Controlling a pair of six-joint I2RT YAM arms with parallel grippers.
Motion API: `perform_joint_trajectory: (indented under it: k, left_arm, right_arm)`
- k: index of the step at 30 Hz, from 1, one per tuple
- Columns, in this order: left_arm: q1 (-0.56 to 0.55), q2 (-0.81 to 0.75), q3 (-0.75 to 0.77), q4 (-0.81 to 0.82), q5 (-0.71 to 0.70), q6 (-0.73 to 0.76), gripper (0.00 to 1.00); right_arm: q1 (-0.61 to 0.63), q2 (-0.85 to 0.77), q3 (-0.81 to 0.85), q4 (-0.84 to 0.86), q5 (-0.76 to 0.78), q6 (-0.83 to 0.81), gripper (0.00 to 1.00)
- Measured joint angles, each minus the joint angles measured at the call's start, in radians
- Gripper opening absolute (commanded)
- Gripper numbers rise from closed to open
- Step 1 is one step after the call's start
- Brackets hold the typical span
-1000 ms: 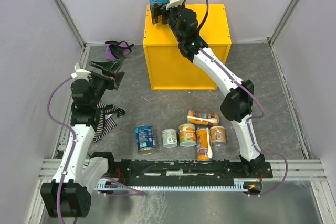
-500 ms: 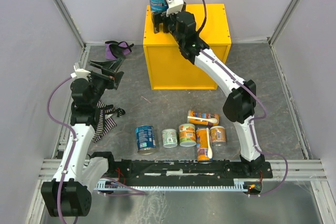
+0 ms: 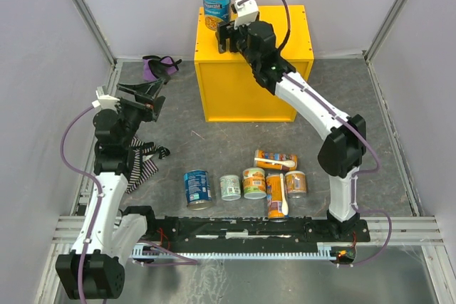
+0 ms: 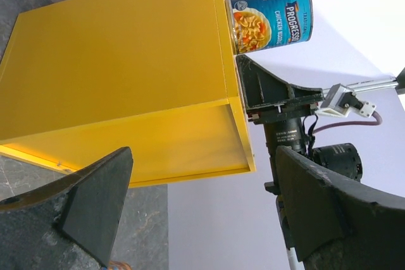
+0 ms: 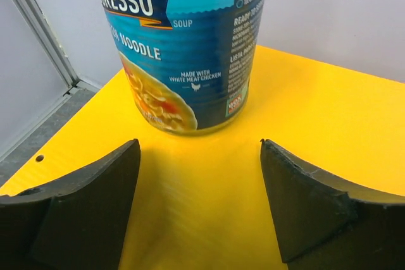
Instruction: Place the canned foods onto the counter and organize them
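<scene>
1. Blue soup can [image 3: 216, 5]: upright on the far-left corner of the counter [image 3: 242, 94], silver top up, noodle-soup label facing the right wrist camera. Nothing touches it.
2. Counter: bright yellow cube-shaped box with a flat top, at the far middle of the grey table [image 3: 370, 119]. It carries this one can only.
3. Right gripper [image 3: 226, 35]: low over the counter top, just on the near side of the blue soup can. Jaws spread and nothing between them; in the wrist view the can sits beyond both fingertips, apart from them.
4. Second blue can [image 3: 197, 188]: on its side on the table near the arm bases, leftmost of the row.
5. Pale-green can [image 3: 230, 187]: short, on its side, just right of the second blue can.
6. Short orange cans, two: one [image 3: 254, 183] beside the pale-green can, one [image 3: 296, 184] at the right end of the row.
7. Tall orange cans, two, each with a white spoon: one [image 3: 276, 159] on its side behind the row, one [image 3: 276, 196] between the short orange cans, apparently also lying.
8. Left gripper [image 3: 148, 99]: raised over the table left of the counter, jaws wide apart, empty.
9. Purple cloth bundle [image 3: 160, 67]: on the table by the counter's left side.
10. Striped cloth [image 3: 142, 165]: beside the left arm.
</scene>
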Motion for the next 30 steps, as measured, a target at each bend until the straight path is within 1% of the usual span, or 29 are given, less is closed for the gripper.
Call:
perform_joint_trajectory:
  k: [7,14,18,22,27,30]
  left_arm:
    - [0.0,-0.029,0.0,-0.064,-0.015,0.001,1.0]
    - [0.0,-0.038,0.008,-0.18,-0.031,0.046,0.99]
    - [0.0,-0.04,0.029,-0.289,-0.034,0.086,0.98]
    - [0.0,-0.043,0.048,-0.411,-0.047,0.146,0.97]
    - [0.0,-0.079,0.047,-0.566,-0.068,0.206,0.96]
    - [0.0,-0.127,0.034,-0.637,-0.084,0.238,0.96]
  right_arm:
    - [0.023,-0.144,-0.111,-0.037,0.019,0.01,0.79]
    - [0.126,-0.344,-0.167,-0.136,0.094,0.019,0.79]
    - [0.235,-0.457,-0.199,-0.233,0.169,0.041,0.79]
    - [0.352,-0.544,-0.225,-0.374,0.225,0.105,0.79]
    - [0.486,-0.613,-0.296,-0.526,0.284,0.219,0.8]
    - [0.591,-0.628,-0.358,-0.593,0.328,0.301,0.8]
